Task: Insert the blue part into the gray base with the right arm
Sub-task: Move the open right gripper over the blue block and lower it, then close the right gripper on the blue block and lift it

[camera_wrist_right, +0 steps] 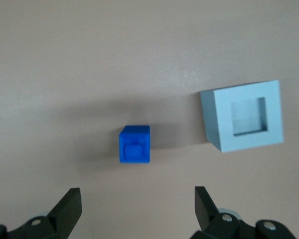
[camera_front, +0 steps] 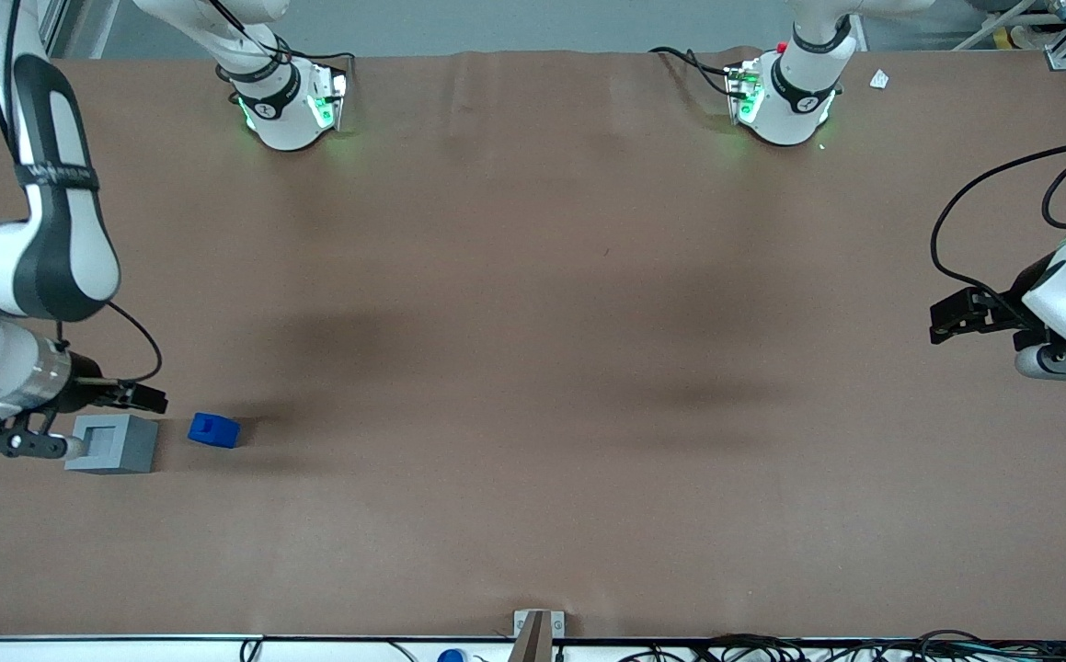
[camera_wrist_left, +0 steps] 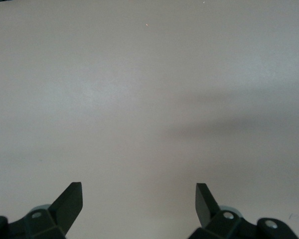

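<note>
While gripper (camera_wrist_right: 134,206) hovers spread and empty above blue part (camera_wrist_right: 135,144), nothing done: part on table beside gray base (camera_wrist_right: 244,117), recess vacant; grasp, insertion left.

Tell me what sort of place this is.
Most likely a robotics lab workbench. A brown-covered table carries two bolted-down arm bases, with cables along its edge. Only test pieces lie on it: a blue part beside a gray base. The right arm's gripper hovers open above them.
</note>
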You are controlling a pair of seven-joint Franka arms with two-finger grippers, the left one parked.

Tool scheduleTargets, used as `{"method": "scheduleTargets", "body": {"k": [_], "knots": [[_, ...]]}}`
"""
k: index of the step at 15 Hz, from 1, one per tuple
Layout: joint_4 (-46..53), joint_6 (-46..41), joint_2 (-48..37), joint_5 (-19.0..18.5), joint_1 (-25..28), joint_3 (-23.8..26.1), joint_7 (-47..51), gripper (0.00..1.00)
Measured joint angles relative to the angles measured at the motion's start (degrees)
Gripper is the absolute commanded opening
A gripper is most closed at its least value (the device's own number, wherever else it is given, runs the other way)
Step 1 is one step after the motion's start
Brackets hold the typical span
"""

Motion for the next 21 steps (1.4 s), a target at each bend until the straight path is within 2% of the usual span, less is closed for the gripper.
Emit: {"method": "scheduleTargets", "body": {"k": [3, 8, 16, 17, 18, 20, 21], "knots": [[0.0, 3.7, 4.5, 3.0, 0.0, -0.1, 0.0, 1.0], [0.1, 9.2, 9.2, 3.0, 0.2, 0.0, 0.0, 1.0], [-0.3, 11.3, 12.1, 3.0, 0.2, 0.0, 0.0, 0.98], [-0.3, 11.5, 12.4, 3.0, 0.2, 0.0, 0.0, 0.94], [-0.3, 11.5, 12.6, 3.0, 0.2, 0.0, 0.0, 0.82], [-0.3, 11.6, 12.6, 3.0, 0.2, 0.0, 0.0, 0.7], [-0.3, 11.6, 12.7, 3.0, 0.2, 0.0, 0.0, 0.61]]}}
